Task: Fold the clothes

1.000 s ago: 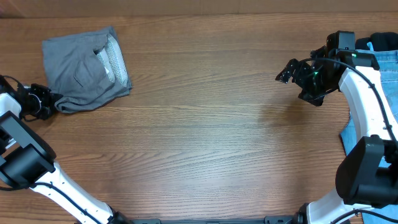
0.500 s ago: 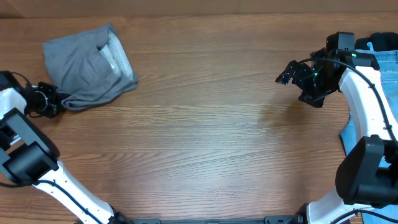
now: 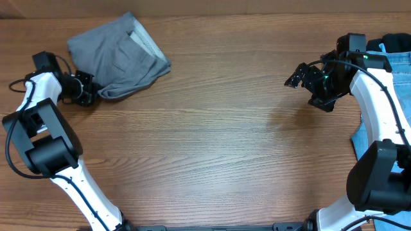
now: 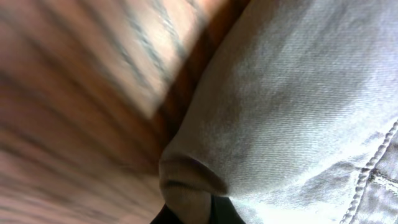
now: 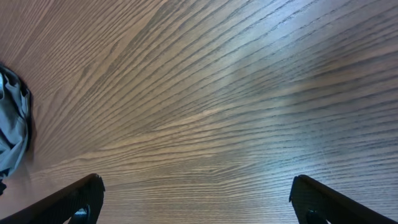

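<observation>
The grey shorts (image 3: 119,54) lie bunched and folded at the table's far left, with the pale lining showing at their top right. My left gripper (image 3: 88,95) is shut on their lower left edge. In the left wrist view the grey weave (image 4: 298,99) fills the right side, and a fold of it is pinched between the jaws (image 4: 196,214). My right gripper (image 3: 298,74) is open and empty above bare wood at the far right. Its two fingertips sit wide apart in the right wrist view (image 5: 199,205). The light blue jeans (image 3: 401,64) lie at the right edge, partly hidden behind the right arm.
The wooden table (image 3: 212,141) spans the whole view. The jeans also show at the left edge of the right wrist view (image 5: 12,124). More of the jeans shows lower on the right edge (image 3: 358,138).
My left gripper has dragged the shorts to the right and toward the far edge, and they have turned a little. The right arm has not moved.
</observation>
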